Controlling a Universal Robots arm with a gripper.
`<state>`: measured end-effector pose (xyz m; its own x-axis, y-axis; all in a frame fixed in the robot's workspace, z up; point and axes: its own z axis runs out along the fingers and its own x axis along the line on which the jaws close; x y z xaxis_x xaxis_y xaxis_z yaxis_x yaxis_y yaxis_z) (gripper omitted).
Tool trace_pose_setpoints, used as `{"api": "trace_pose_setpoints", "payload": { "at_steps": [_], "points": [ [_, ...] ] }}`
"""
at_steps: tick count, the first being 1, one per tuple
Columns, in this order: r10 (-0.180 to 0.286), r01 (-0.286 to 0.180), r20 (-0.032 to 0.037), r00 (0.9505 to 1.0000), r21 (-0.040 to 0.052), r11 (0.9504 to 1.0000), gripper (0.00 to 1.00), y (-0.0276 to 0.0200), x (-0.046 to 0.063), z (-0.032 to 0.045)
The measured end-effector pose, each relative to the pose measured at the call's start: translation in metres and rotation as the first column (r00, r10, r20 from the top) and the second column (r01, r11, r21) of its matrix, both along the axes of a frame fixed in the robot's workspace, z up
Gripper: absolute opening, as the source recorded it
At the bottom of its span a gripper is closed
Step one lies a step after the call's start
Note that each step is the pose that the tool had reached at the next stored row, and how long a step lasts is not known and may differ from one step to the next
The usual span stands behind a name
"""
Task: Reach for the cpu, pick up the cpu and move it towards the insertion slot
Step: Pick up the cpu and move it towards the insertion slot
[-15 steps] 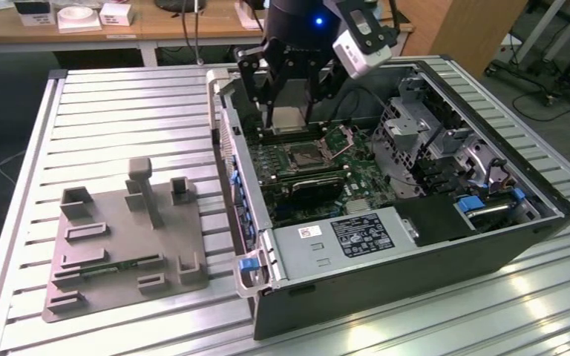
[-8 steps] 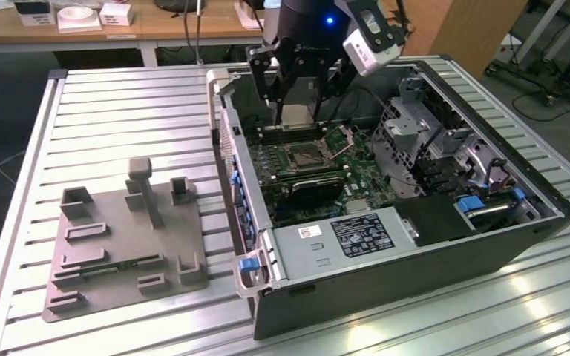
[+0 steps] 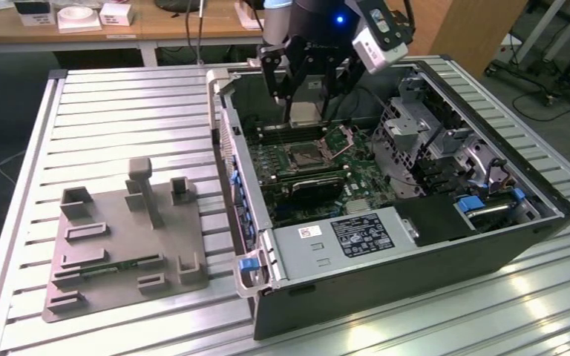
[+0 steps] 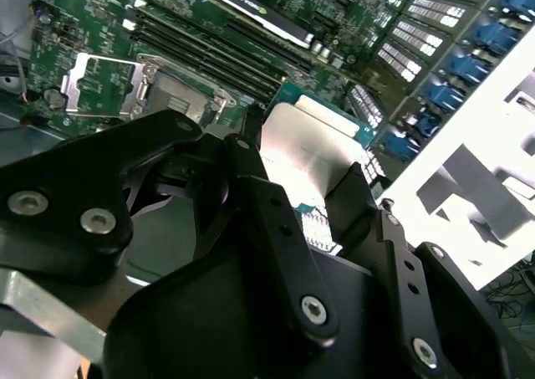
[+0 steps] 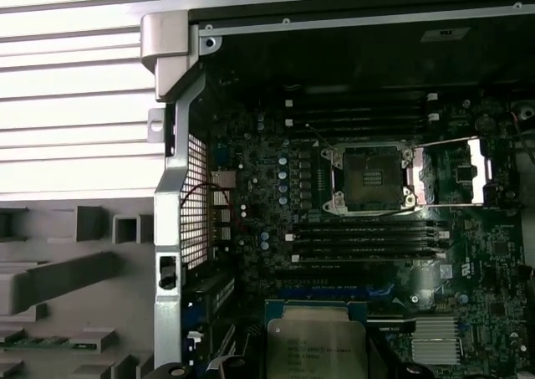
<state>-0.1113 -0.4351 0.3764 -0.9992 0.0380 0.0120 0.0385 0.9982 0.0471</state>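
In the exterior view my gripper (image 3: 307, 102) hangs inside the open computer case, shut on the cpu (image 3: 305, 113), a flat silvery square with a blue-green rim. The second wrist view shows the cpu (image 4: 305, 145) clamped between the two black fingers (image 4: 251, 157). The insertion slot (image 3: 305, 154) lies on the motherboard just below the held chip, with its metal frame flipped open. In the first wrist view the cpu (image 5: 316, 345) sits some way off from the insertion slot (image 5: 372, 178). In the second wrist view the insertion slot (image 4: 177, 94) shows beyond the fingers.
The open computer case (image 3: 483, 245) lies on a slatted metal table (image 3: 116, 111). Drive cages (image 3: 433, 141) and the case wall (image 3: 228, 148) flank the motherboard. Memory sticks (image 5: 359, 228) run beside the socket. A grey fixture plate (image 3: 127, 237) sits at the exterior view's left.
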Motion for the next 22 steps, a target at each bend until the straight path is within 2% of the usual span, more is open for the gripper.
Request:
{"api": "trace_pose_setpoints", "payload": {
  "at_steps": [22],
  "points": [
    [-0.002,0.002,0.0000,1.0000,0.0007,1.0000,0.55,0.0020,0.0102,-0.0003]
  ]
}}
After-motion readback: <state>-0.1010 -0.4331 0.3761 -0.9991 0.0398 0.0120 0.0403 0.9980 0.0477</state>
